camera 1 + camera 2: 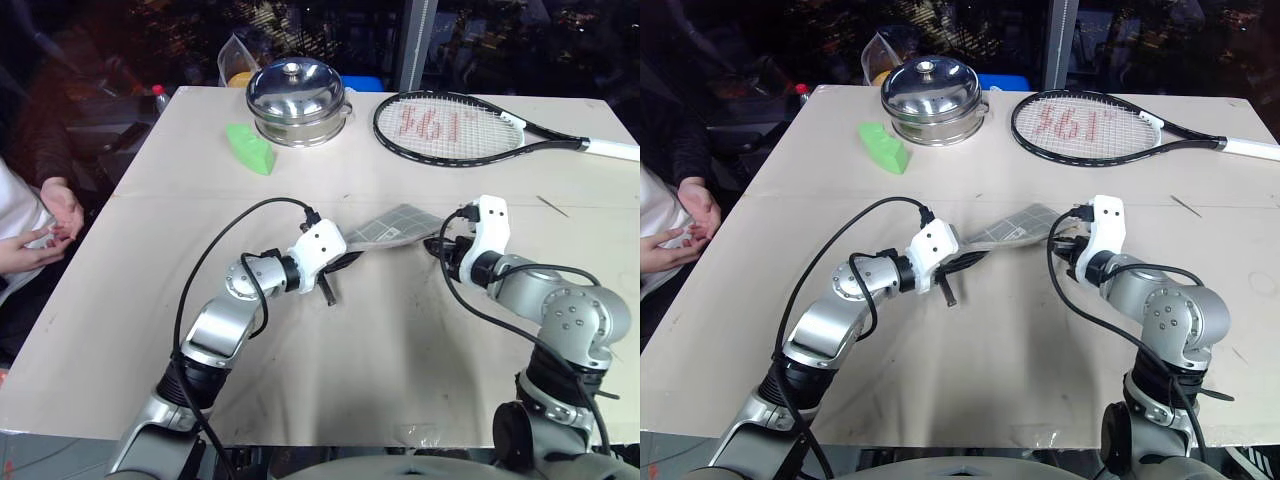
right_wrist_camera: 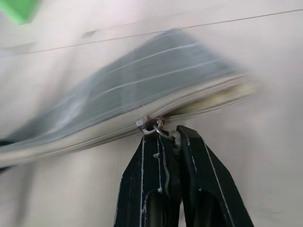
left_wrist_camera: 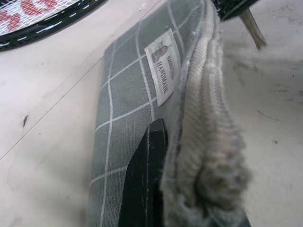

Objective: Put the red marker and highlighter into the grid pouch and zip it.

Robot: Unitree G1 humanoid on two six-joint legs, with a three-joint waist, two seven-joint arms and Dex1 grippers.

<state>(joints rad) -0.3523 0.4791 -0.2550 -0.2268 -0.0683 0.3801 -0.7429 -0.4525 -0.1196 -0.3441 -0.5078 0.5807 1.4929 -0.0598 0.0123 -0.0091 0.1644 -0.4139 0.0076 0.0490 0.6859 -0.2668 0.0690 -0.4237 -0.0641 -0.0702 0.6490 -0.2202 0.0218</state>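
Nearest the robot, on the pale surface [image 1: 330, 360], both arms met at the grid pouch [image 1: 398, 224], a flat grey-green fabric item with white grid lines, which lay at mid-surface between the two end effectors. The left end effector [image 1: 335, 268] was closed on the pouch's near end; in the left wrist view a black finger [image 3: 144, 179] lay against the gridded face beside the thick pale zipper edge, with the small white label [image 3: 163, 66] just beyond it. The right end effector [image 2: 173, 135] was closed at the pouch's other end, its two black fingers pinched together on the metal zipper pull [image 2: 150, 125], where the zipper edge appeared parted. The red marker and the highlighter could not be made out, whether inside the pouch or elsewhere. Beyond the pouch, toward the far left of the surface, sat a bright green wedge-shaped block [image 1: 250, 148], and just beside it a steel pot with a domed lid [image 1: 297, 100]. To the far right lay a black-framed racket [image 1: 450, 127], its white-wrapped handle reaching the surface's right edge. At the left edge of the surface, a person's hands [image 1: 50, 225] rested, well apart from the robot's arms.
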